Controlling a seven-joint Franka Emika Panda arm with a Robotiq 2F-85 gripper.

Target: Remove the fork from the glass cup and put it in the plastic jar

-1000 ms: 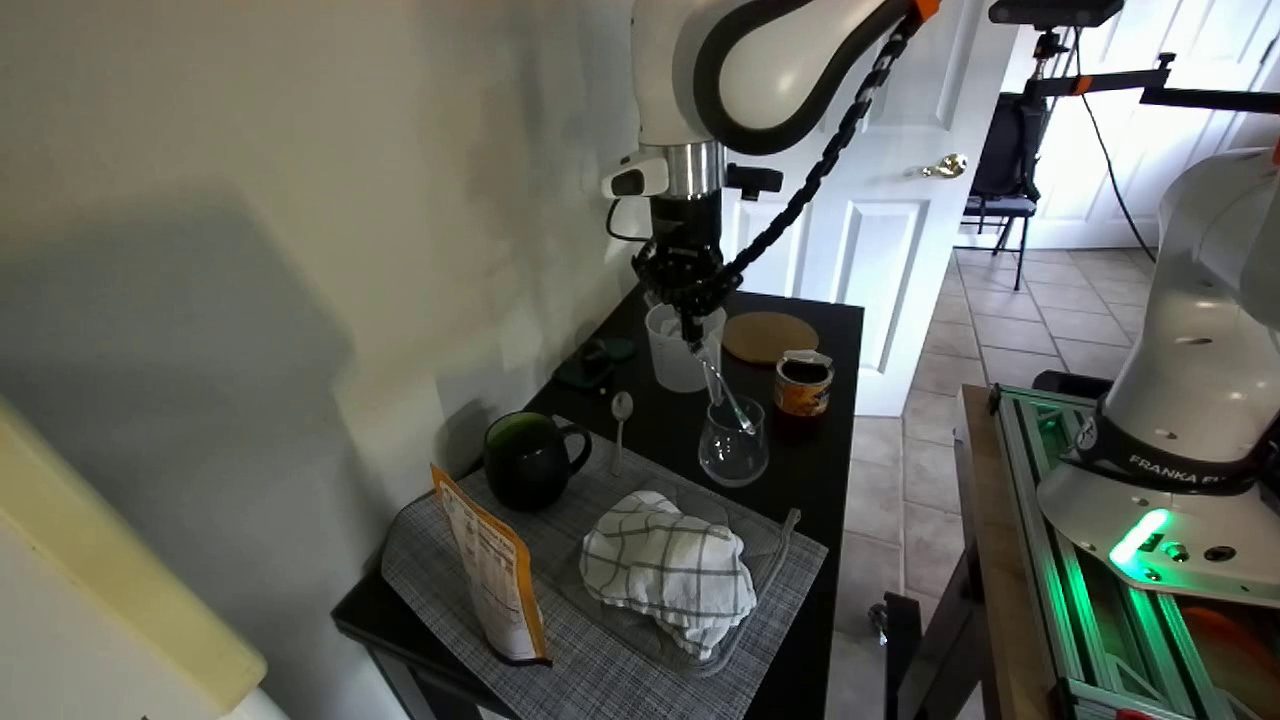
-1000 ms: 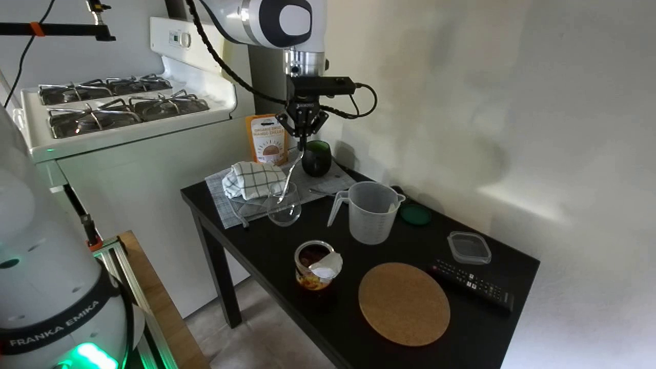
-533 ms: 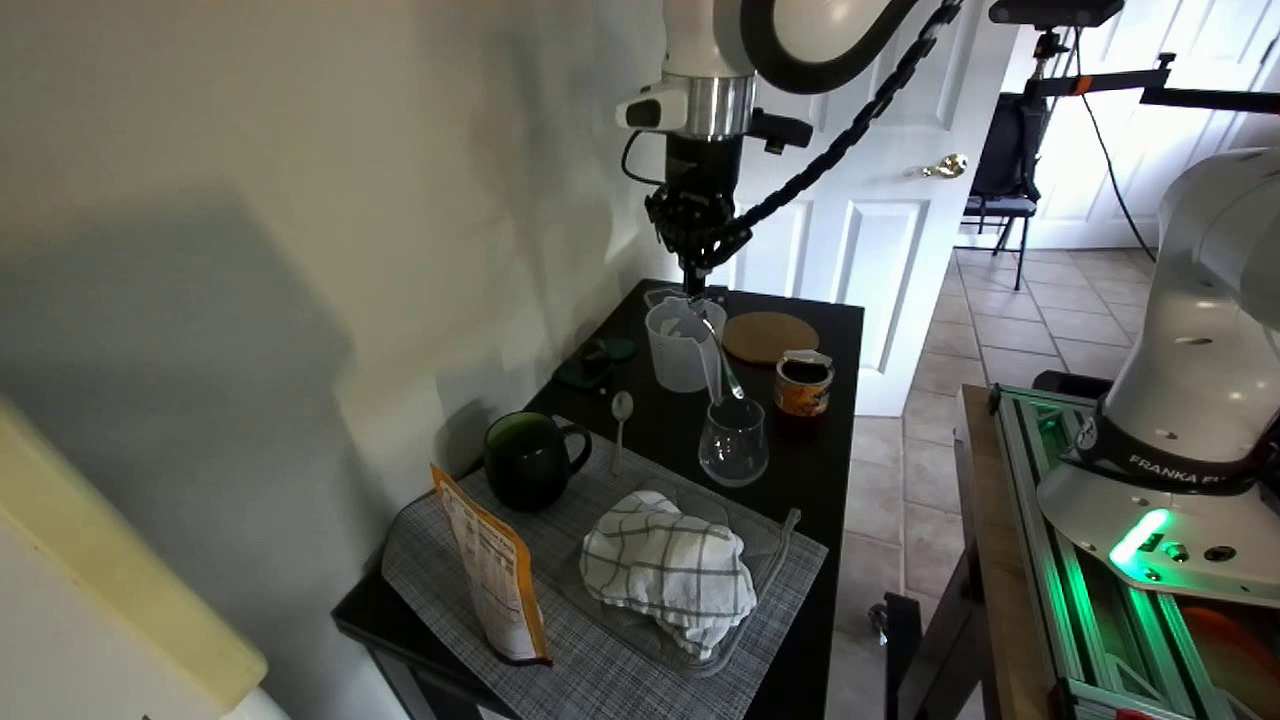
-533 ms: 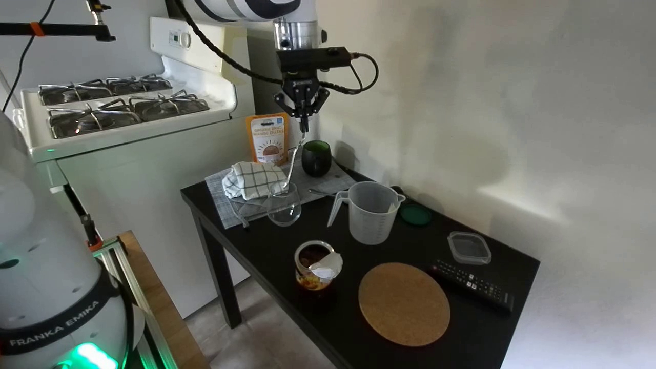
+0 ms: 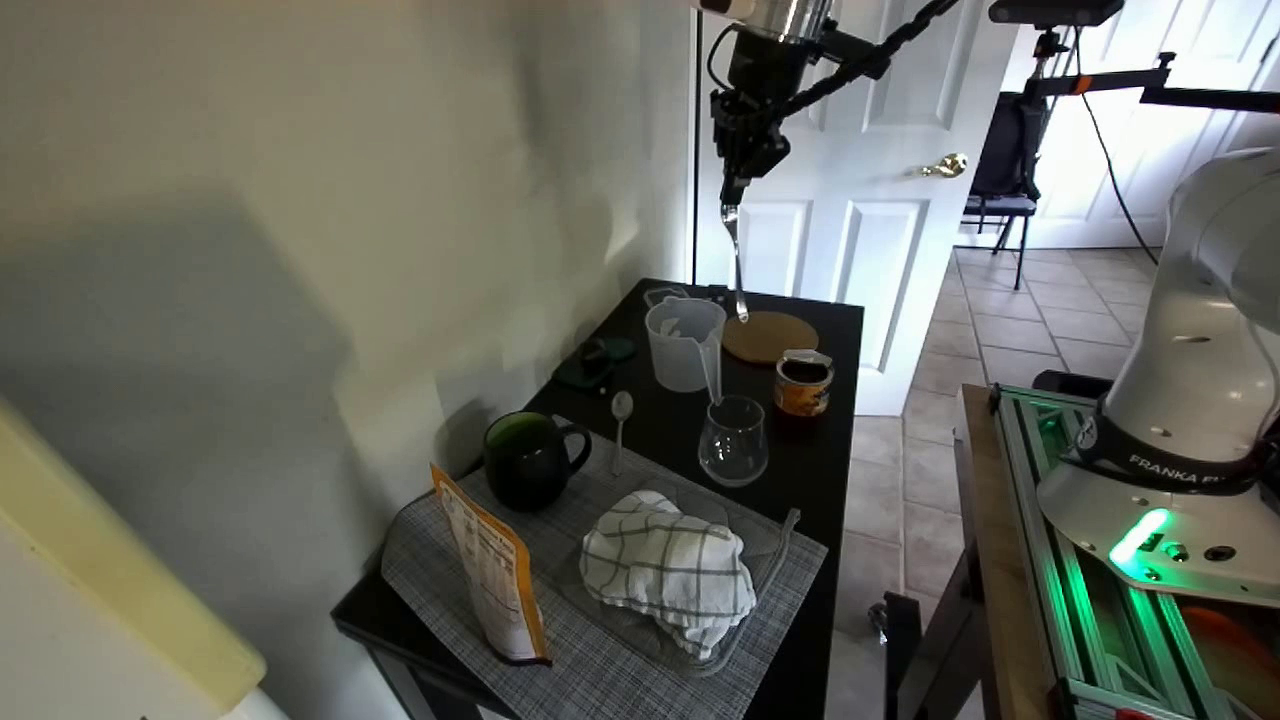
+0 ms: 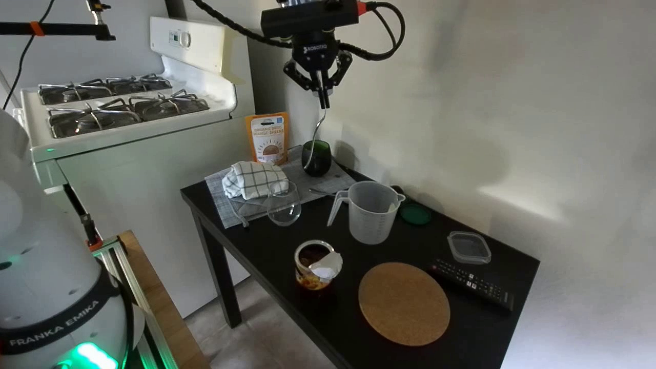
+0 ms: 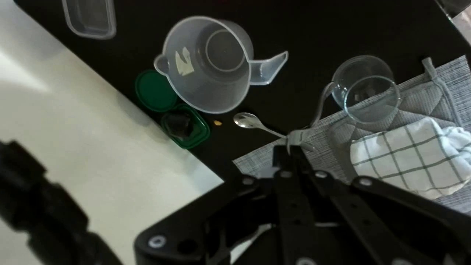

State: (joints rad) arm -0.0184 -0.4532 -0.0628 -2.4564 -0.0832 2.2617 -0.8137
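Note:
My gripper (image 6: 325, 104) is shut on the tined end of the silver fork (image 6: 315, 134), which hangs handle-down in the air, out of the glass cup. The fork also shows in an exterior view (image 5: 736, 255) and in the wrist view (image 7: 319, 108). The clear glass cup (image 6: 285, 209) stands empty on the table, below the gripper; the wrist view shows it too (image 7: 368, 92). The plastic jar (image 6: 371, 220) is a whitish translucent jug with handle and spout. It stands upright and open near the glass, with a pale scrap at its inner wall (image 7: 209, 77).
An open jar with an orange label (image 6: 311, 264) stands near the table edge. A cork mat (image 6: 405, 305), remote (image 6: 474, 287), clear lid (image 6: 469, 248) and green lid (image 6: 415, 214) lie around. A spoon (image 7: 248, 120), dark mug (image 5: 525, 465), checked towel (image 5: 668, 570) and pouch (image 5: 495, 570) are near.
My gripper has risen well above the table with the fork. The fork's lower end, inside the glass a second ago, is now out and above it. The glass and jar have not moved.

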